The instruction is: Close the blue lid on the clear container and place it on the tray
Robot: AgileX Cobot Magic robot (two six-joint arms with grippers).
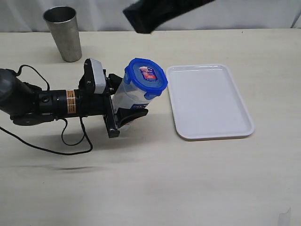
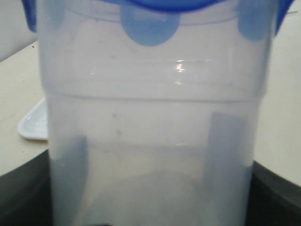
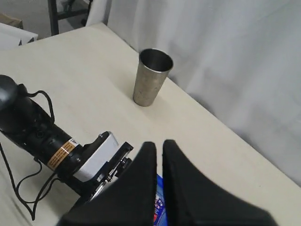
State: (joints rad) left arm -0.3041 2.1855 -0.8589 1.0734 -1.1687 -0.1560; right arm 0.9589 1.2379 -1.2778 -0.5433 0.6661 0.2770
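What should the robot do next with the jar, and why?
Probably the left gripper should carry the jar onto the tray. The lid sits on the clear container, which the left gripper holds beside the tray, but I cannot tell whether its flaps are snapped.

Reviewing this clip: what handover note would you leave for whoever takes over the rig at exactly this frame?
Left claw: shut on the clear container, gripping its side.
Right claw: shut, empty, hanging above the scene.
Things: the blue lid sits on the container, which is beside the tray, not on it.
Done: lid on, with its flaps apparently folded down. Whether all are snapped cannot be told.
Left: carry the container onto the tray and release.
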